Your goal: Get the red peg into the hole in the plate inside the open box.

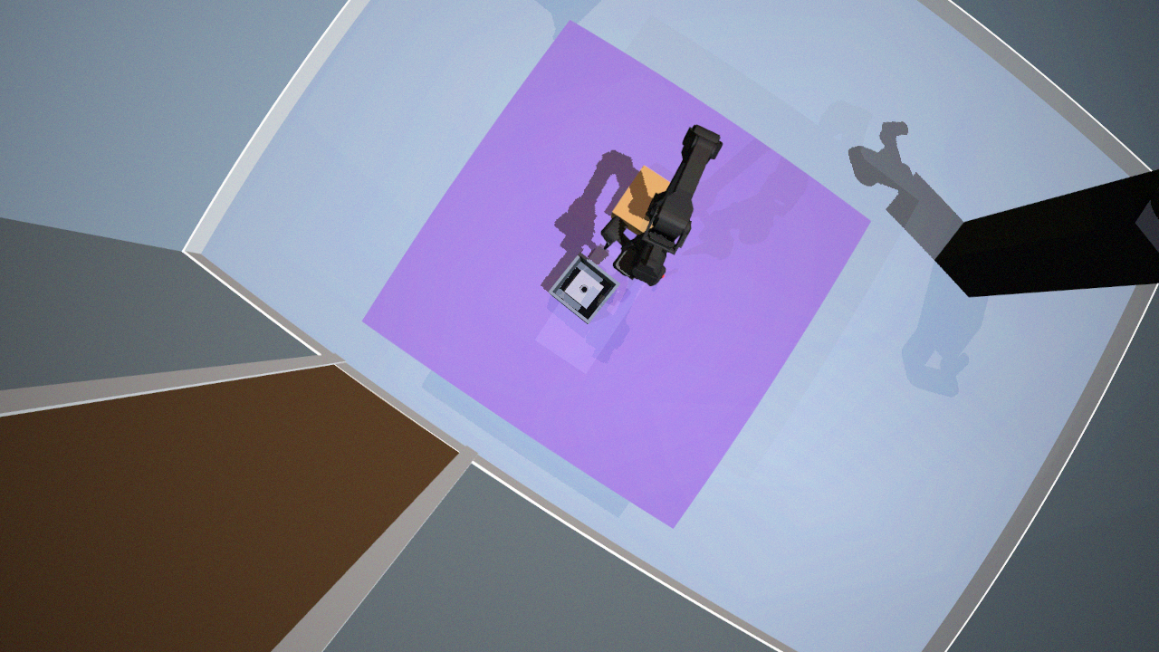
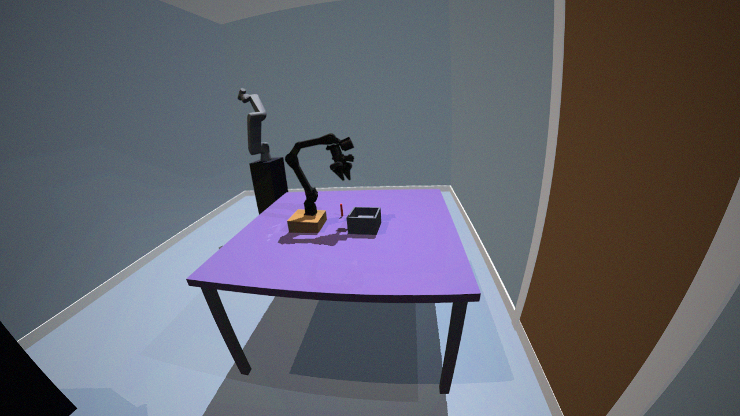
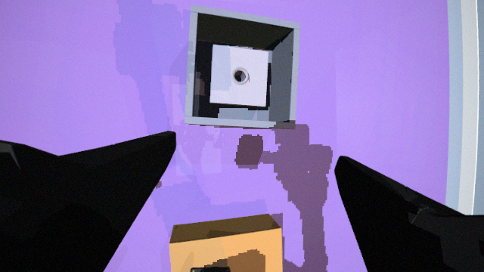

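Note:
The red peg (image 2: 341, 210) stands upright on the table between the arm's base block and the box. In the top view only a speck of the red peg (image 1: 662, 276) shows beside the arm; only a small dark-red bit of it is seen in the wrist view, at the inner edge of the left finger. The open grey box (image 1: 569, 307) (image 2: 362, 226) (image 3: 242, 121) holds a white plate (image 3: 227, 94) at its bottom, with an empty round hole (image 1: 583, 288) (image 3: 240, 75). My gripper (image 2: 346, 178) (image 3: 255, 151) is wide open and empty, pointing down, high above the table. In the wrist view the box lies above and between the fingertips.
The orange base block (image 1: 648, 176) (image 2: 305, 226) (image 3: 246, 243) under my arm stands beside the peg and box on the purple table (image 1: 486, 243) (image 2: 414, 258). A separate grey arm (image 2: 255, 134) stands on a black pedestal (image 2: 266, 181) behind the table. Arm shadows fall near the box.

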Motion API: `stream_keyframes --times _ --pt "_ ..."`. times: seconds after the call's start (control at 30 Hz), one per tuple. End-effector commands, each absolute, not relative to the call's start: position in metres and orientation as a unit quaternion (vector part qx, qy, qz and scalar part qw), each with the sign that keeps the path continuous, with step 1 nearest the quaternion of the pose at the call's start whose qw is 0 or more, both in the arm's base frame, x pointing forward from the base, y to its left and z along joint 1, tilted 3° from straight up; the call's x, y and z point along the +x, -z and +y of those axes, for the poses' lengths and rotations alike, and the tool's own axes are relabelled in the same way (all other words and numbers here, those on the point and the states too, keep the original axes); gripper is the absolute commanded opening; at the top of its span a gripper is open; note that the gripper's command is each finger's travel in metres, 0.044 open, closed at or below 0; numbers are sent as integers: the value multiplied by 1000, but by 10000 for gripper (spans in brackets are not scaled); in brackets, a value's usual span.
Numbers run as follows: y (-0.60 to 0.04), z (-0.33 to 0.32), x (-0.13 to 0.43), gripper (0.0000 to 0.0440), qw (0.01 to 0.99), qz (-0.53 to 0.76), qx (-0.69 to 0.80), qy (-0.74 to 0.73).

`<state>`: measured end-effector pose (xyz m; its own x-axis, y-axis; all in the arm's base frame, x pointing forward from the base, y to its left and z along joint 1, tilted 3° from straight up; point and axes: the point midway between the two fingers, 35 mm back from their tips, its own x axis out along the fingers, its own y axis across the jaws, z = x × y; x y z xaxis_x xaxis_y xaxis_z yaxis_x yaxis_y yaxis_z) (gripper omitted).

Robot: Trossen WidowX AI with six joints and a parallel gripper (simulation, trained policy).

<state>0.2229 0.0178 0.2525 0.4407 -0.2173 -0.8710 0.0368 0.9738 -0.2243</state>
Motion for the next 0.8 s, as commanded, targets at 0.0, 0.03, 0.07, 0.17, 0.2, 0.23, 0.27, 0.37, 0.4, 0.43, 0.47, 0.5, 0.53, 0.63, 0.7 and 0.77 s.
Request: stream_keyframes --times 0.0,0.03,0.07,0.17,0.2,0.23,0.27,0.37,0.4,0.43,0.47,0.5,0.53,0.63,0.7,0.77 --pt "-227 35 211 440 824 558 -30 95" --pt "-221 38 208 440 818 566 -17 101" --pt "-215 42 204 440 813 573 -4 108" --pt "-198 52 194 440 793 593 33 132" --pt "-193 56 190 440 786 600 44 141" --pt "-187 59 187 440 779 606 56 150" --pt "-181 62 183 440 772 612 67 160" --pt "-164 71 173 440 750 627 97 190" --pt "-159 74 170 440 743 631 106 200" --pt "-153 77 167 440 736 634 115 210" --pt "-148 80 164 440 729 637 124 220" --pt "-142 82 161 440 722 639 132 229" --pt "-137 85 159 440 716 641 140 239" --pt "-122 92 154 440 699 644 163 265" --pt "-112 96 151 440 689 644 178 280" --pt "-103 101 150 440 681 643 192 293"
